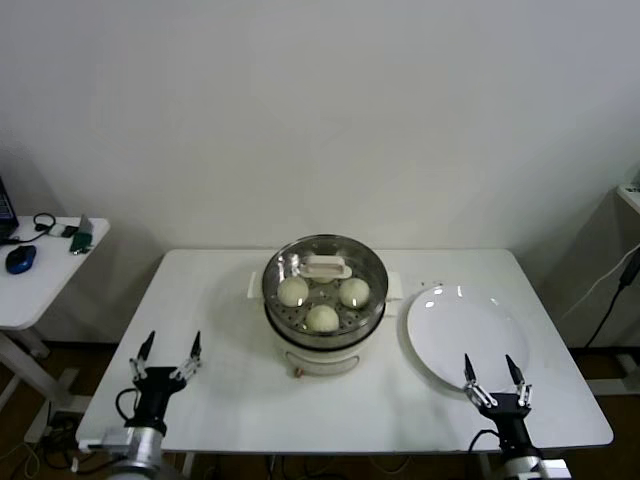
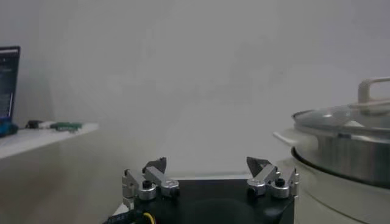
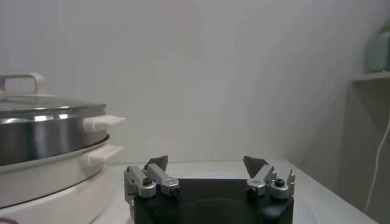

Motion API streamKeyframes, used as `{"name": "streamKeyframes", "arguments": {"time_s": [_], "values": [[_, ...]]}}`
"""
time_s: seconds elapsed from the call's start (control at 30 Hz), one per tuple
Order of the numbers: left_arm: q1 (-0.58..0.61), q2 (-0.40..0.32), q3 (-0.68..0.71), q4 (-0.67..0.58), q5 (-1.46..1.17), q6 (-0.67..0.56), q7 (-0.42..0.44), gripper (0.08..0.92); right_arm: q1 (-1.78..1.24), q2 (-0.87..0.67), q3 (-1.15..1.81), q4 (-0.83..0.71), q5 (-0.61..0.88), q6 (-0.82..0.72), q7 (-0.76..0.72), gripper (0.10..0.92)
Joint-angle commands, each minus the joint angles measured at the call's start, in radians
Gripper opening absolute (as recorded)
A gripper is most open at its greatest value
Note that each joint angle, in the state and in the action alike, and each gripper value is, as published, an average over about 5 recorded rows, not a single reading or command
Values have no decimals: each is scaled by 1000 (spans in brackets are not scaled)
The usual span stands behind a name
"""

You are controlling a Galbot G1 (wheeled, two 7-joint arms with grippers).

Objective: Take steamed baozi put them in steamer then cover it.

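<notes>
Side table's laptop (image 2: 7,82) beside left pincer (image 2: 209,165)

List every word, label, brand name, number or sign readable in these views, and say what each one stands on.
No text can be read in any view.
White electric cooker base: a small reddish spot on its front, too small to tell whether it bears writing.
Laptop screen on the white side table: lit, content too blurred to read.
Round white plate, round clear glass lid: no markings visible.
</notes>
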State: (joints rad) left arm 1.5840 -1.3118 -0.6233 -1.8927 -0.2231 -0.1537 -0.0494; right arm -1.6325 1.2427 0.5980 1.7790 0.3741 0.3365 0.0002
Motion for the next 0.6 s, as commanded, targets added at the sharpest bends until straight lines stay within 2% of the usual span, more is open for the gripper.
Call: {"name": "streamKeyframes", "arguments": {"time_s": [0.03,0.6], "values": [[43,-13,26,53,-52,-86,7,823,-2,1,-4,0,-4,7,3,823],[50,-18,53,40,-20,-91,10,823,-5,9,-11,2,-3,8,4,823]]}}
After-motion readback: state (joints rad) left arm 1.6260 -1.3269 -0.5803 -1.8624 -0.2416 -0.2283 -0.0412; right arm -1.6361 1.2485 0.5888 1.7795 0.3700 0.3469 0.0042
